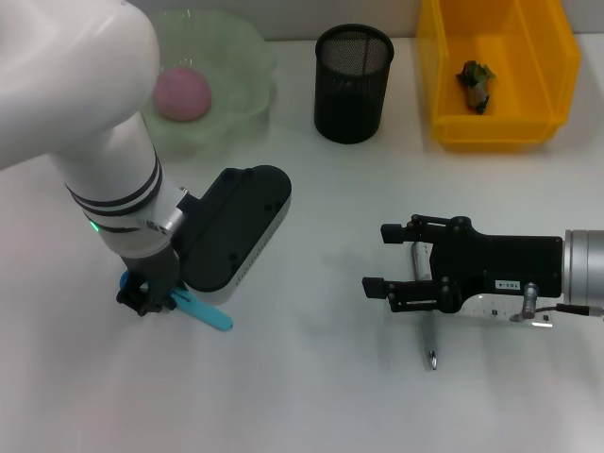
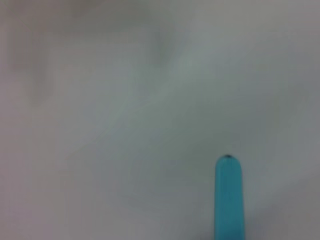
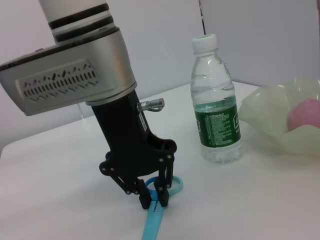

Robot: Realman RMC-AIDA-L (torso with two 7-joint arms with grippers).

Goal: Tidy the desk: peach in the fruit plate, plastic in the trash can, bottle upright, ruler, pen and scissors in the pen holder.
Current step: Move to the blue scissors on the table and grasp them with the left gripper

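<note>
My left gripper [image 3: 153,201] is down on the desk [image 1: 311,396], shut on the scissors [image 3: 152,223] just below their light blue handles. The cyan blade cover [image 1: 204,312] [image 2: 229,200] sticks out from it. The bottle [image 3: 216,107] stands upright beside the fruit plate [image 1: 241,57] and is hidden behind my left arm in the head view. The peach [image 1: 182,92] lies in that plate. My right gripper [image 1: 385,259] hovers open over the pen [image 1: 430,335], which lies under its linkage. The pen holder [image 1: 352,83] stands at the back. I cannot make out the ruler.
The yellow trash can [image 1: 444,94] at the back right holds a crumpled scrap of plastic [image 1: 475,85]. My left arm's white body covers the desk's left rear.
</note>
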